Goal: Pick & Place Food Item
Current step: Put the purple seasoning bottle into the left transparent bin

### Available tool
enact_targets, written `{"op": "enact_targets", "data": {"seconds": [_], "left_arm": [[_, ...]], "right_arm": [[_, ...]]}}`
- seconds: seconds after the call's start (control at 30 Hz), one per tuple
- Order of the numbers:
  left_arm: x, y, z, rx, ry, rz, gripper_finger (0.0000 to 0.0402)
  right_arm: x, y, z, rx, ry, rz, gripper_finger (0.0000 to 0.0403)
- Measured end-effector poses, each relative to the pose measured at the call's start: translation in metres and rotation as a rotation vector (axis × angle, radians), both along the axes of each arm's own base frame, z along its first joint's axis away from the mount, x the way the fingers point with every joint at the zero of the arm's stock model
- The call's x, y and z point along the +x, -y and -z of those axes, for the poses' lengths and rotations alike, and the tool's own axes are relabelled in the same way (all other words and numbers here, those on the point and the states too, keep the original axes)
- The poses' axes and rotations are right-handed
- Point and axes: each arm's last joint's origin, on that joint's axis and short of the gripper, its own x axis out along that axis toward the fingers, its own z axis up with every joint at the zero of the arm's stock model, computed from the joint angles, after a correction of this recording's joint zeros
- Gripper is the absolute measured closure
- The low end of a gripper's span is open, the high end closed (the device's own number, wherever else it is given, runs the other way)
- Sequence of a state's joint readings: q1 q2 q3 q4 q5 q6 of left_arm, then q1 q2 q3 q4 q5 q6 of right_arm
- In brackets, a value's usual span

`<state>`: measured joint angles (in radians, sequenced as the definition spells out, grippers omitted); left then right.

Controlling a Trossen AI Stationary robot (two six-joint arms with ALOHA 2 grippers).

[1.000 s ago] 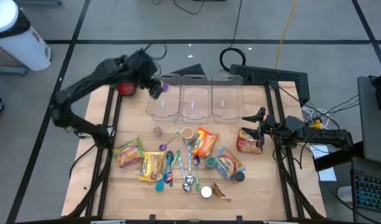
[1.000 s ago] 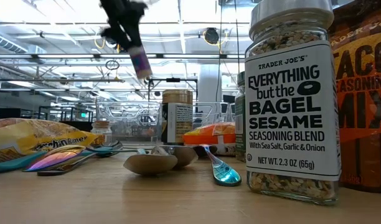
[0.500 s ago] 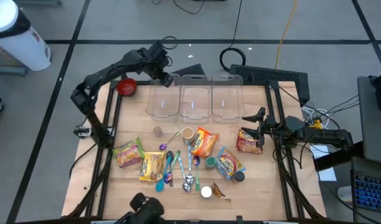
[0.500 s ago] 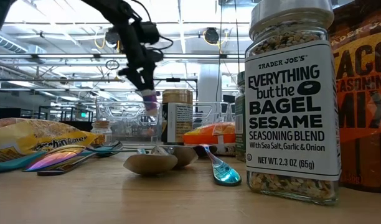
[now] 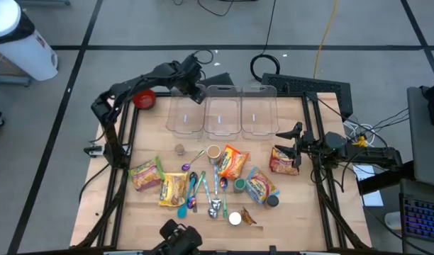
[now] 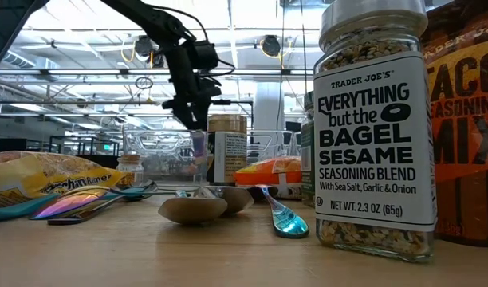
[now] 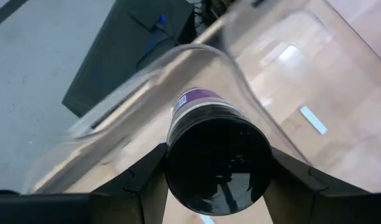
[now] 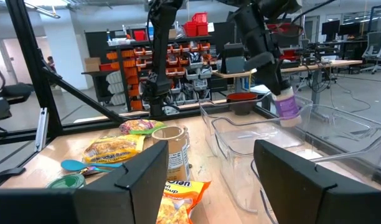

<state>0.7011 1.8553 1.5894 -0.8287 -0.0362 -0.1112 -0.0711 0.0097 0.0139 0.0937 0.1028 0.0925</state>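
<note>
While the left arm stretches across the far left corner of the table, the left gripper hangs over the far rim of the leftmost of three clear bins, its fingers clamped on a small purple-labelled jar. In the left wrist view the jar's dark end fills the space between the two fingers, with the bin's curved clear wall just behind it; in the right wrist view the jar sits tilted at the bin's upper edge, part way into the opening. A red bowl rests near the arm at the table's far left corner. Nearer the front lie a yellow noodle packet and a second packet beside a cluster of coloured spoons. The middle bin and right bin stand side by side with the first. An orange packet lies in front of the middle bin, with a further packet to its right. The right gripper waits at the table's right edge with its fingers spread apart and holding nothing, just beside a red-orange snack bag.
</note>
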Motion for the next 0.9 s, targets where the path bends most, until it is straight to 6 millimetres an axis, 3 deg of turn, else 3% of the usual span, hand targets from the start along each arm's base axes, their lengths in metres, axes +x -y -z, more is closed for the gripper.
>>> {"op": "enact_targets", "data": {"seconds": [0.23, 0.9], "left_arm": [[0.008, 0.003, 0.009, -0.01, -0.013, 0.016, 0.0191], [0.009, -0.014, 0.041, -0.079, -0.072, -0.009, 0.0188]], "right_arm": [[0.0, 0.0, 0.0, 0.0, 0.0, 0.0, 0.017], [0.0, 0.0, 0.0, 0.0, 0.001, 0.0, 0.017]]}}
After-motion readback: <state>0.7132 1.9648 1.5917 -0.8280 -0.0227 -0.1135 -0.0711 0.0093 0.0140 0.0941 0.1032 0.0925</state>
